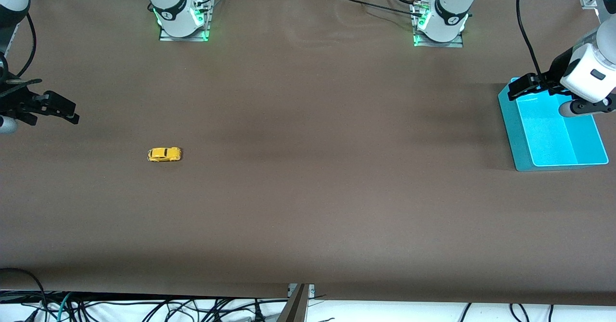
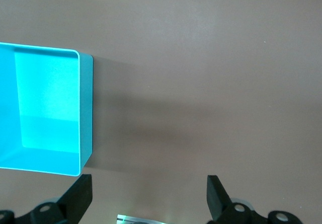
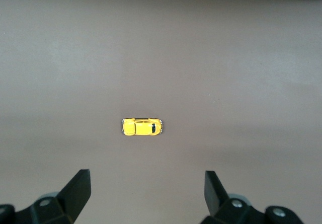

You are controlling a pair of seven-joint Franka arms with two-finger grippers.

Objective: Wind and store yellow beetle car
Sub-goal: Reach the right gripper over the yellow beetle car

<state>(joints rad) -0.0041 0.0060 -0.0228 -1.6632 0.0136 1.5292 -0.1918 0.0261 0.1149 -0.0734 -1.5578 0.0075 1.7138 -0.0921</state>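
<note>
We observed the yellow beetle car (image 1: 164, 154) resting on its wheels on the brown table (image 1: 308, 192), toward the right arm's end and well apart from the turquoise bin (image 1: 522, 151), which stood at the left arm's end. The car lay side-on to the front camera, slightly nearer to that camera than the bin's middle, and touched nothing else. In the right wrist view we saw the car (image 3: 142, 127) alone on the tabletop (image 3: 241, 58), past the tips of the right gripper (image 3: 147, 189), whose fingers (image 3: 79, 186) were spread wide with nothing between them. In the front view the right gripper (image 1: 60, 110) hung over the table edge at the right arm's end, well apart from the car. The left gripper (image 1: 527, 86) hovered over the bin's rim at the corner nearest the arm bases; in its wrist view the left gripper (image 2: 148, 194) showed fingers (image 2: 80, 191) likewise spread apart and empty, just beside the bin (image 2: 86, 113), whose inside held nothing visible
</note>
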